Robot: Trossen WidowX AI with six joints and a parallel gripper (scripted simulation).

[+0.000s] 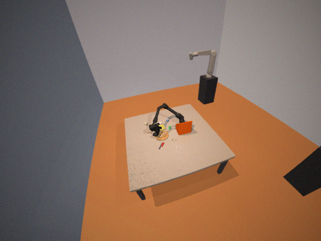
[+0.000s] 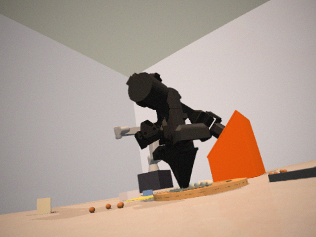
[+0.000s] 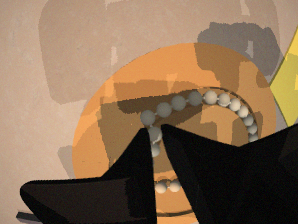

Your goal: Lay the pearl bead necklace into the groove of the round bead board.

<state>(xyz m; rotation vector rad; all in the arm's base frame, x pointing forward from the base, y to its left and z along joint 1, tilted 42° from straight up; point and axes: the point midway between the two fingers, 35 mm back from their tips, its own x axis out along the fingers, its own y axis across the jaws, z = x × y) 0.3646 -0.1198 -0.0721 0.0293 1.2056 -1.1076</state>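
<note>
The round orange bead board [image 1: 166, 138] [image 2: 231, 184] [image 3: 92, 122] lies flat on the table. The pearl bead necklace [image 2: 203, 184] [image 3: 210, 97] lies on the board. In the wrist view its right-hand beads follow the curved groove, while the upper left beads run in a line inside the board, off the groove's curve, to a corner by the fingertips. More beads show low between the fingers. My gripper [image 1: 155, 135] [image 2: 185, 187] [image 3: 153, 132] points down at the board, shut on beads at that corner. The fingers hide the lower left and lower right of the necklace.
A tall orange block [image 1: 184, 128] [image 2: 237, 149] stands beside the board. A yellow flat piece [image 1: 162, 127] [image 3: 289, 85] lies close to the board's edge. A red and dark tool [image 1: 162, 145], small orange balls [image 2: 120, 204] and a cream block [image 2: 44, 205] are also on the table.
</note>
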